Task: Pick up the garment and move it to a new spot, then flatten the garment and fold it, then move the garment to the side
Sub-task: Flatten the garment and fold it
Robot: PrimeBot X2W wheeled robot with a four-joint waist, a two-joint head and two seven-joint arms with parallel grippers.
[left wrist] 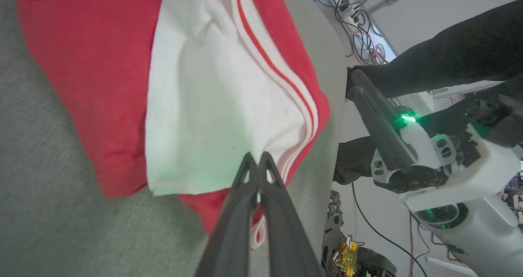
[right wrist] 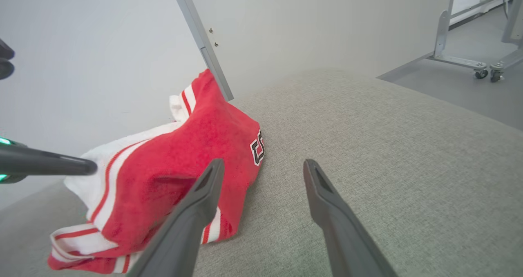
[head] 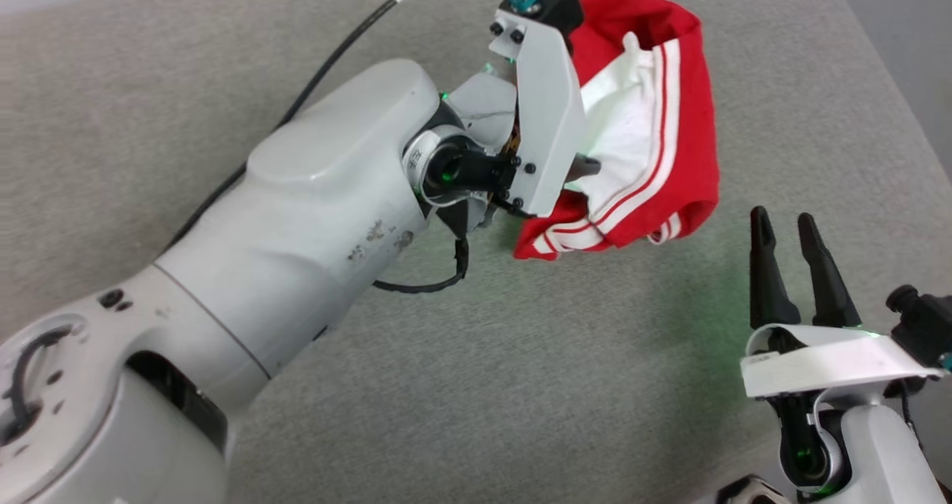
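Observation:
The garment lies bunched on the grey surface, a red jersey with a white sleeve panel and red-white striped trim. A black, white-outlined letter shows on its side. My left gripper is shut on the garment at the edge of the white panel. In the head view its wrist bracket hides most of it, with one dark fingertip showing against the cloth. My right gripper stands open just right of the garment, nothing between its fingers, a short gap from the red cloth.
The grey fabric-covered table stretches wide to the front and left. Its right edge runs close to my right arm. A black cable crosses behind my left arm. Beyond the table are floor cables, a person's dark-clothed limb and a castor frame.

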